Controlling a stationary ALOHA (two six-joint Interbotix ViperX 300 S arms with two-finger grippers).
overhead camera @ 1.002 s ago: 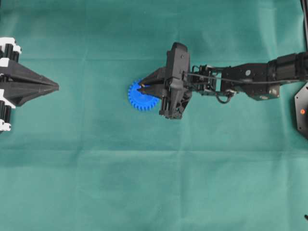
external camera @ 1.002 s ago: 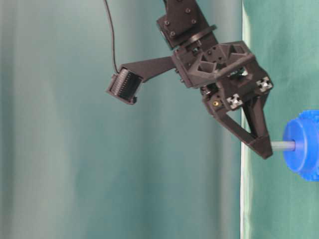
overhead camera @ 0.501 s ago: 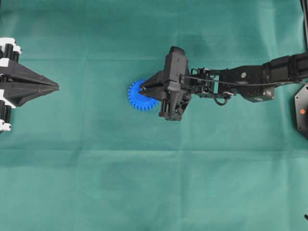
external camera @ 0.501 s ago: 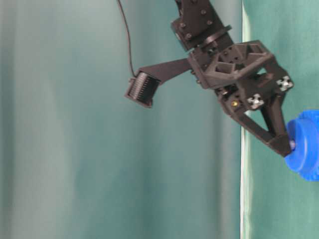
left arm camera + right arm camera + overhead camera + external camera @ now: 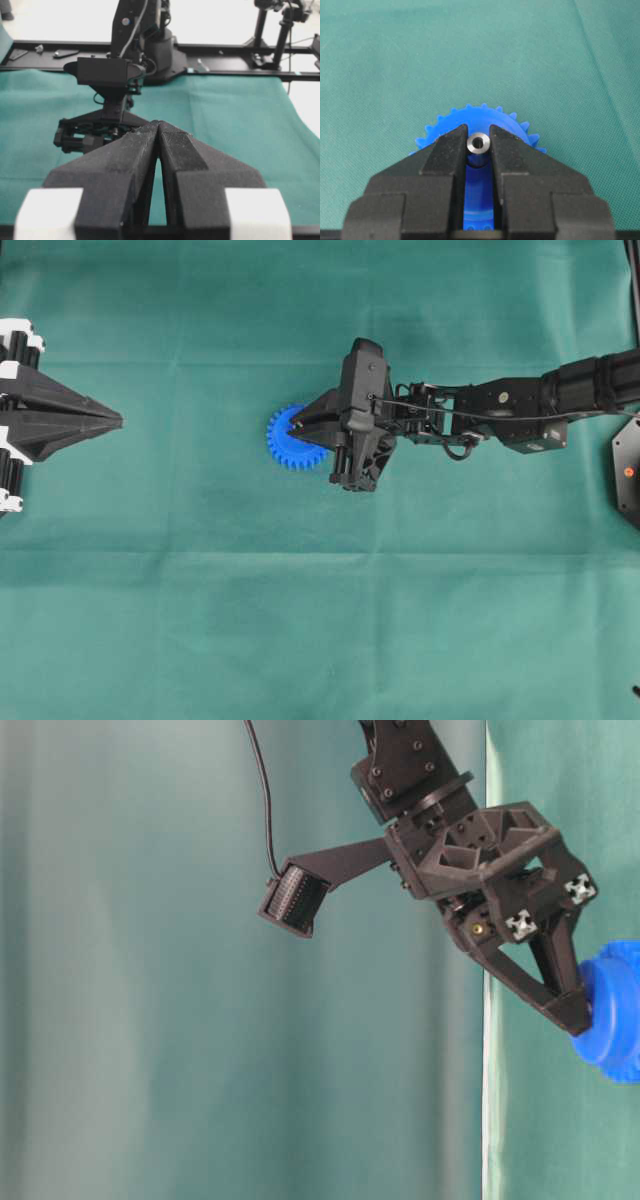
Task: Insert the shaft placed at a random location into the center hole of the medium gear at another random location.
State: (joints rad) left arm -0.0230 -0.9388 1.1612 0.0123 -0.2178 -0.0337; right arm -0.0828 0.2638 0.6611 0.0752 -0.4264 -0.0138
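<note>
the right claw (image 5: 479, 145) is closed narrow on the pin (image 5: 479, 143), pinching it just below its top end, and its tips sit right down on the raised hub of the blue gear (image 5: 290, 443). from the side the claw touches the hub with no pin showing between them, so the pin looks sunk into the middle hole, though the hole itself is hidden. what seems left is letting go and lifting clear. the left claw (image 5: 159, 131), well away from the gear, is closed and empty.
</note>
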